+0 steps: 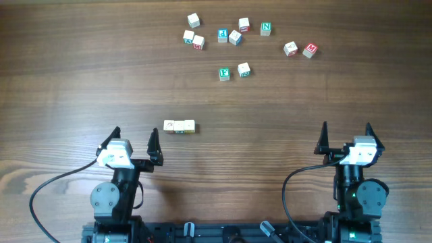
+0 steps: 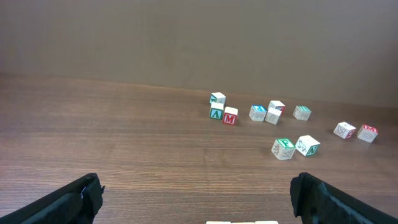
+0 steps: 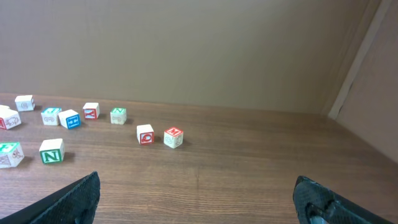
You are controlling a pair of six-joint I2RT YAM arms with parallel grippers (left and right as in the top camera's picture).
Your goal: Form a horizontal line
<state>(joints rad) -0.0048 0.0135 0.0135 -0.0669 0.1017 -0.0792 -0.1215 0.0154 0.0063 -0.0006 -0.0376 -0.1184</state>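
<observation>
A robot lab bench: wood-grain table (image 1: 67, 81), bare beige wall (image 2: 186, 37), two cabled arms (image 1: 113, 197) (image 1: 358, 196).

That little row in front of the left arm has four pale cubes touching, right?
Not quite: the overhead view shows three cubes in the row, not four. They are pale, touching, and in front of the left gripper.

The horizontal line (image 1: 179, 126) is cream-white; scattered cubes (image 1: 224, 73) show green, blue, red letters; table (image 1: 67, 81) brown woodgrain.

Your overhead looks straight down on the surface (image 1: 67, 81); both wrist views skim low, forward, sharing the scattered cubes (image 2: 283, 148).
</observation>
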